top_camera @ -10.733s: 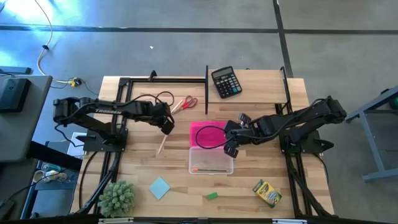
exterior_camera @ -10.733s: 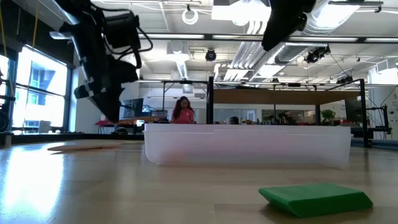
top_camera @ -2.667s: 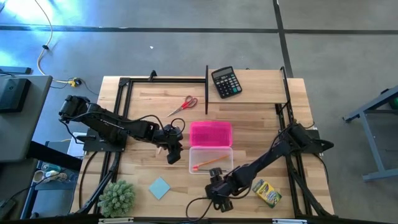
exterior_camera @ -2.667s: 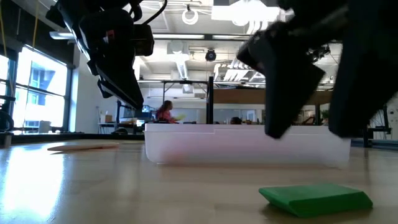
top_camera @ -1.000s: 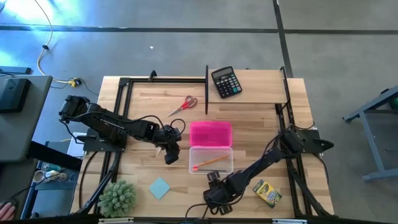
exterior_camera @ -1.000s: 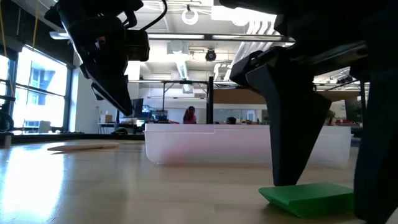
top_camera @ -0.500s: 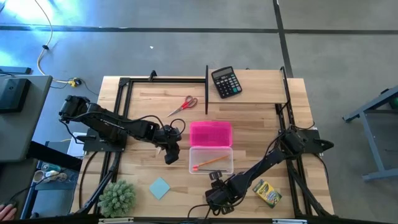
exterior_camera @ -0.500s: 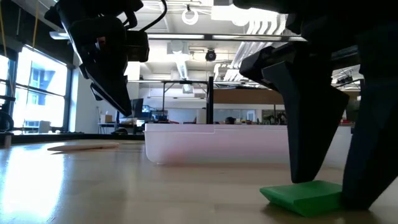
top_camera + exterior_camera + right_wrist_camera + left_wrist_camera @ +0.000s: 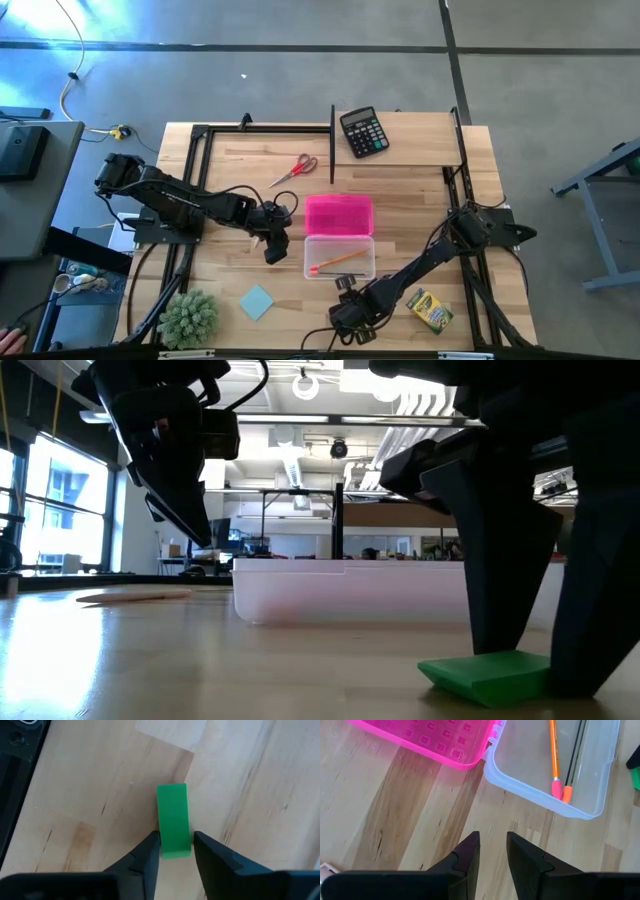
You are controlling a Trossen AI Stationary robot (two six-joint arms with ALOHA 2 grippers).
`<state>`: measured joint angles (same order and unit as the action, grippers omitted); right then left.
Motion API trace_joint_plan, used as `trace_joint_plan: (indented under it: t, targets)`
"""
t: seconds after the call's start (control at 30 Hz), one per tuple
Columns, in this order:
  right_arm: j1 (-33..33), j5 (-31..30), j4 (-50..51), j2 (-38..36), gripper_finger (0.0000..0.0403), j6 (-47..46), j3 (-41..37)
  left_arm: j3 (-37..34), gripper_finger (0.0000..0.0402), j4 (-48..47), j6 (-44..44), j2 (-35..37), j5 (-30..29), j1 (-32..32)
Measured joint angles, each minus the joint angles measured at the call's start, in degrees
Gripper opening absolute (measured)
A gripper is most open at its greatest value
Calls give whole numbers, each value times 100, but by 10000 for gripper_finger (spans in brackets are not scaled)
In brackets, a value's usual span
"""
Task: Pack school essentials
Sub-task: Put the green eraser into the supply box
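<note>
My right gripper [image 9: 175, 845] stands low over the table's near edge [image 9: 347, 318], shut on a green eraser [image 9: 173, 817]; my own arm hides the eraser in the high view. My left gripper [image 9: 493, 845] is open by a narrow gap and empty, above bare wood just left of the clear box [image 9: 340, 258]. An orange pencil [image 9: 553, 755] lies in the box, whose pink lid [image 9: 339, 214] lies open behind it. The red-handled scissors [image 9: 295, 168], the light blue notepad [image 9: 256, 301] and the crayon box [image 9: 429, 309] lie flat on the table. My right gripper pinches the eraser's two long sides [image 9: 162, 842] between its two fingers, at the end nearest the wrist. The fingers point down from above and lie across the eraser. The eraser lies flat on the table [image 9: 485, 678].
A black calculator [image 9: 363, 131] lies at the far edge. A fuzzy green plant [image 9: 188, 318] stands at the near left corner. A pale stick-like thing [image 9: 130, 596] lies flat on the left of the low view. Black frame rails [image 9: 333, 130] stand at the back.
My right gripper's fingers have drawn together from either side of the green eraser and now meet its long sides. The eraser stays flat on the table.
</note>
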<state>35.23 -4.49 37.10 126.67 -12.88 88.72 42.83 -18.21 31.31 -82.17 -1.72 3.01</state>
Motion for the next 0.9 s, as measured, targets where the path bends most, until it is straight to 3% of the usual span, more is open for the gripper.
trace_joint_plan:
  t: [0.23, 0.67, 0.9]
  targets:
    - [10, -116, 9, 0, 61, -37, 1, 0, 86, 0, -16, 0, 0, 0]
    - [21, -168, -7, -277, 58, -166, -38, 0, 86, 0, -90, 0, 1, 0]
    - [4, -534, 354, -590, 58, -166, -59, 0, 86, 2, -151, 0, 2, 4]
